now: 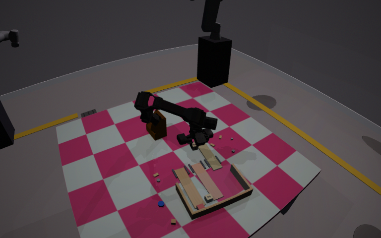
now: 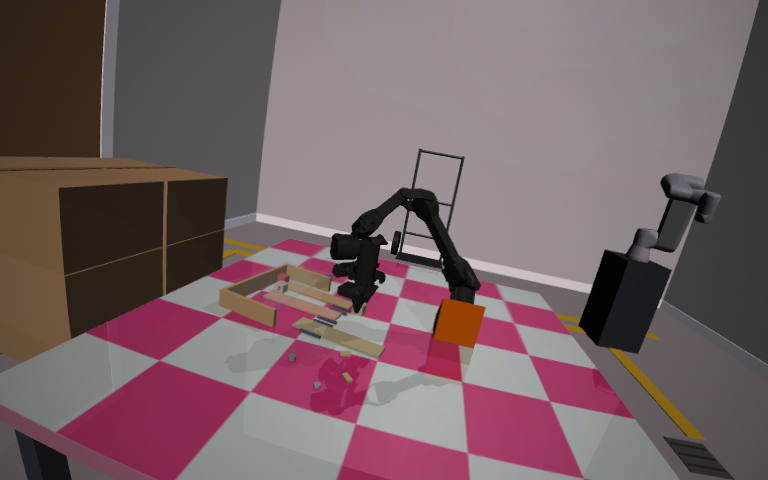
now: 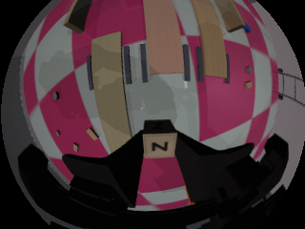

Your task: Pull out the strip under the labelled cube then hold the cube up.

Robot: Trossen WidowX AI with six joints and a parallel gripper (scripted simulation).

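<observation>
Jaws: black gripper [image 1: 194,145] [image 2: 359,310] [image 3: 158,133] closed around labelled cube [image 1: 194,146] [image 2: 363,309] [image 3: 159,146]
Olive-tan strip [image 1: 210,157] [image 2: 339,337] [image 3: 109,81]: flat, outside three-sided wooden frame [image 1: 222,208] [image 2: 247,305] [image 3: 76,16]

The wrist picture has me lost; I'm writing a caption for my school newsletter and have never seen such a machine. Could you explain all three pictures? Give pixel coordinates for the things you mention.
The machine is one black jointed arm [image 1: 171,107] [image 2: 444,237] with a two-fingered claw [image 1: 194,146] [image 2: 357,308] [image 3: 158,133]. The top picture looks down from above, the exterior one from the side, and the wrist one from the arm's own wrist past the claw.

On the pink-and-white checkered table [image 1: 117,193] [image 2: 407,452] [image 3: 229,105] lie three flat wooden strips, a low wooden frame [image 1: 222,206] [image 2: 247,305] and small scattered bits. The claw is closed on a cube [image 3: 159,145] marked with a letter like N or Z.
</observation>
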